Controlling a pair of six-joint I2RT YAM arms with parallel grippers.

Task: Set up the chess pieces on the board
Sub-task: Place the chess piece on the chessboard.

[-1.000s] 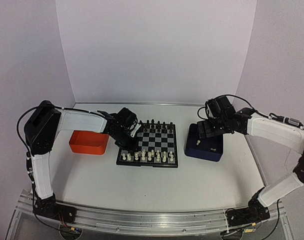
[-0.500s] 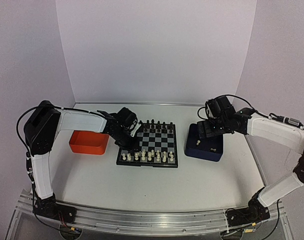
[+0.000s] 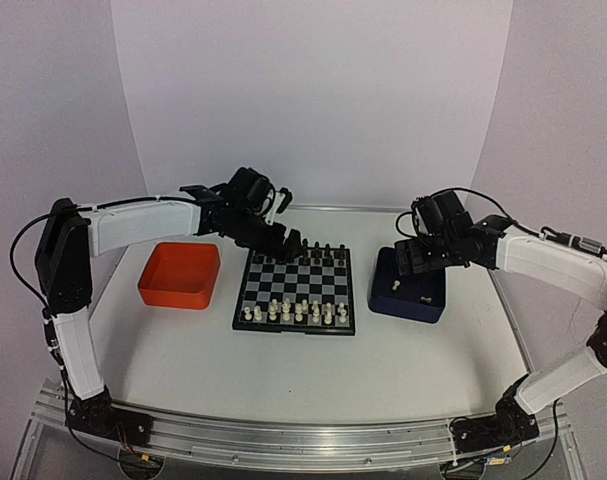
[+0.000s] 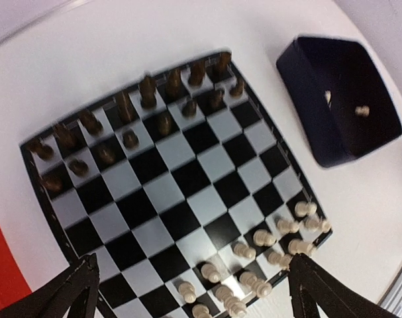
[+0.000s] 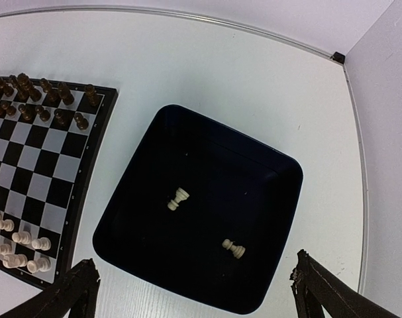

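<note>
Where board [image 4: 187, 180] is checked, knobby pieces [image 4: 260, 237] (cream)

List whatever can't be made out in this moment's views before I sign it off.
- Top external: the chess pieces are too small to tell their kinds.
- Left wrist: the nearest cream row is cut off by the bottom edge, and the black pieces are blurred.
- Top external: the left gripper covers part of the far edge of the board.
- Top external: the right gripper hides much of the inside of the dark blue tray.
</note>
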